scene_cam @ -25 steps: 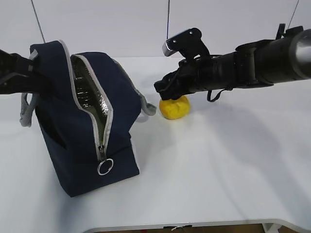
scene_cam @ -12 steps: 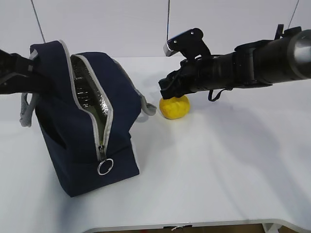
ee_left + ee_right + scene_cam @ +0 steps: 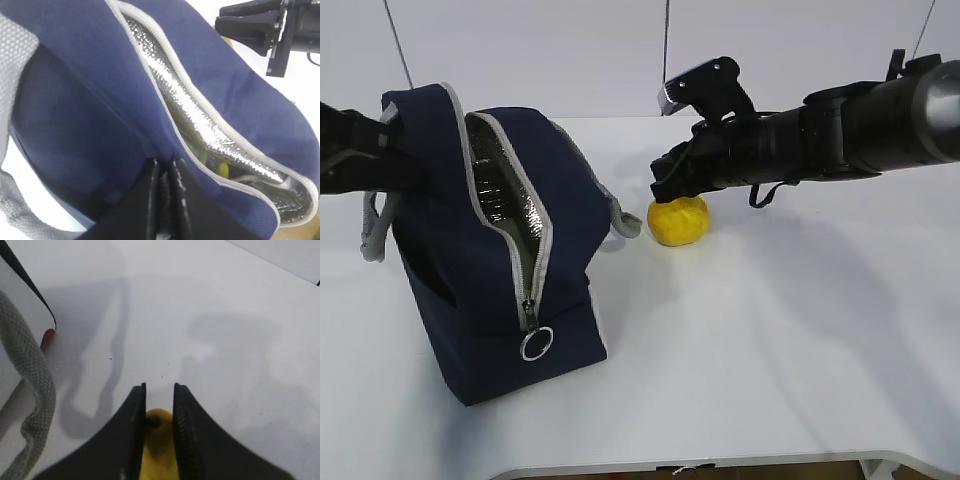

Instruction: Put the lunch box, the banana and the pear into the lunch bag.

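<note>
left gripper (image 3: 165, 172): jaws clenched on lunch bag (image 3: 500, 250) fabric | right gripper (image 3: 159, 405): jaws narrow, astride pear (image 3: 679, 220) stem, grasp unclear | bag contents mostly hidden

Lunch bag (image 3: 490, 250): matt navy woven cloth, lined with crinkled, shiny silver foil (image 3: 200, 112); grey zipper tape, a bright metal ring pull (image 3: 536, 344), and coarse grey webbing handles (image 3: 31, 390). Pear (image 3: 679, 220): lumpy yellow-orange skin with a dull sheen. Bench (image 3: 770, 340): smooth white top, faintly glossy; right pincer (image 3: 159, 410) with matt black, finely textured fingers (image 3: 184, 420).
</note>
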